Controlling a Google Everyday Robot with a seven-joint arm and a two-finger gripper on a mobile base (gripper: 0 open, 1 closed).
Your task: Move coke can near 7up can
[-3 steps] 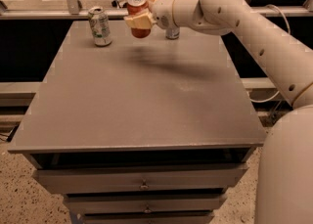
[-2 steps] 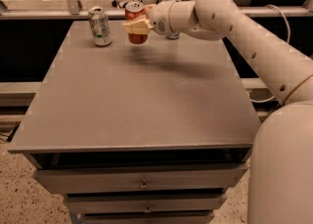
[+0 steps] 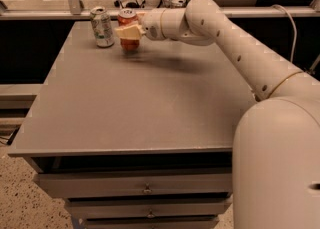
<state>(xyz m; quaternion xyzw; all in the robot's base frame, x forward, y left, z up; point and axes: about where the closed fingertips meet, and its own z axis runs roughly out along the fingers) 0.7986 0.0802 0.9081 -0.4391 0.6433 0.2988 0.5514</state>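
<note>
The red coke can [image 3: 129, 32] stands upright at the far left of the grey table [image 3: 145, 98], held in my gripper [image 3: 130, 31], whose cream fingers are shut around its middle. The can's base is at or just above the tabletop; I cannot tell if it touches. The 7up can [image 3: 102, 26], whitish with green markings, stands upright just left of the coke can, a small gap between them. My white arm reaches in from the right.
A slim silver-grey can [image 3: 177, 3] is hidden behind my arm at the table's far edge. A metal rail and frame run behind the table. Drawers [image 3: 145, 188] sit under the tabletop at the front.
My gripper has carried the coke can leftward and down toward the tabletop, closing the gap to the 7up can. The 7up can has not moved.
</note>
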